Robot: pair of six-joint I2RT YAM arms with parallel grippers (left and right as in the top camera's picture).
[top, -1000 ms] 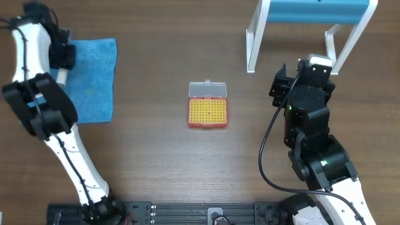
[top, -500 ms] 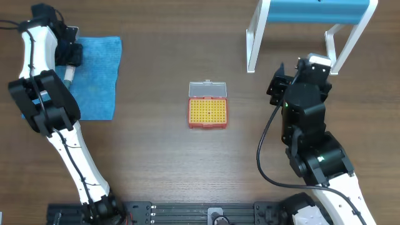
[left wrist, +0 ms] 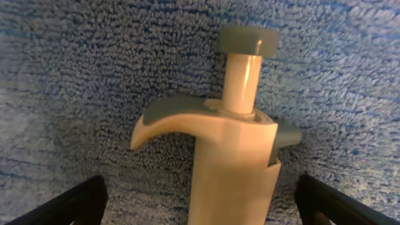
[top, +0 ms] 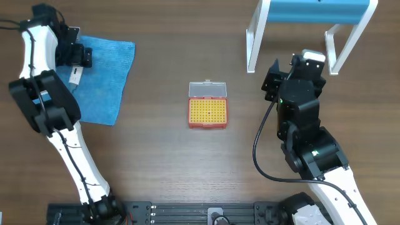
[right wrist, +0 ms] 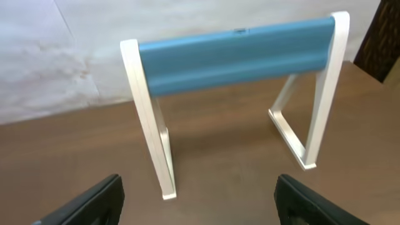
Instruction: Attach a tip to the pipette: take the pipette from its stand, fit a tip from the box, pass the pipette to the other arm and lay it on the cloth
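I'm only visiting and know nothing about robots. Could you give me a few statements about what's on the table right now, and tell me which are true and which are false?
1. The pipette is over the blue cloth. True.
2. The left gripper is clamped tight on the pipette. False: its fingers stand apart on either side, clear of it.
3. The tip box is closed. False: its clear lid is folded back and the yellow tray shows.
4. The right gripper is open and empty. True.
5. A pipette hangs on the stand. False: nothing hangs on the stand.
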